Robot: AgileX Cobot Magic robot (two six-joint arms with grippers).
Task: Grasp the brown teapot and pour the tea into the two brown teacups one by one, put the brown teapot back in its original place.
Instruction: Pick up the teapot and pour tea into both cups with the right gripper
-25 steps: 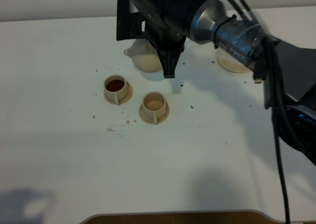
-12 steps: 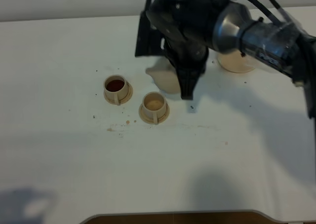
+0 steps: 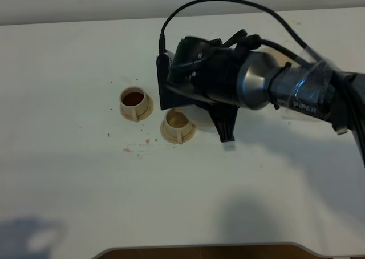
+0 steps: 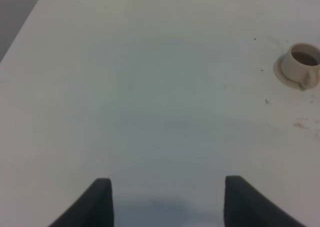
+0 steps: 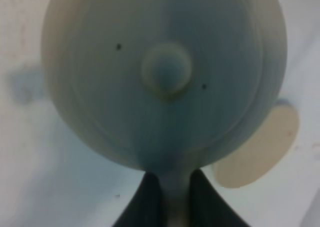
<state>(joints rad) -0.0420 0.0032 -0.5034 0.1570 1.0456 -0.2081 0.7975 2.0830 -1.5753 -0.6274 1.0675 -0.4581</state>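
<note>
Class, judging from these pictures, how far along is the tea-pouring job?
Done: the first cup holds dark tea. In hand: the right gripper holds the teapot near the second cup, which looks unfilled. Left: fill it, then return the teapot.

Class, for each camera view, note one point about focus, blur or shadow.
Exterior high: soft shadows on the table, darkest lower left. Left wrist: fingers dark and blurred, teacup fairly sharp. Right wrist: brown teapot fills the frame, out of focus, shaded.

Black-and-silver right arm (image 3: 268, 90)
At centre right: a black head (image 3: 197, 71), silver collar (image 3: 254, 88), taped sleeve (image 3: 302, 93) lettered "PIPER", black cables (image 3: 228, 0) above; the left gripper (image 4: 167, 178) has dark wedge fingers (image 4: 100, 202).
</note>
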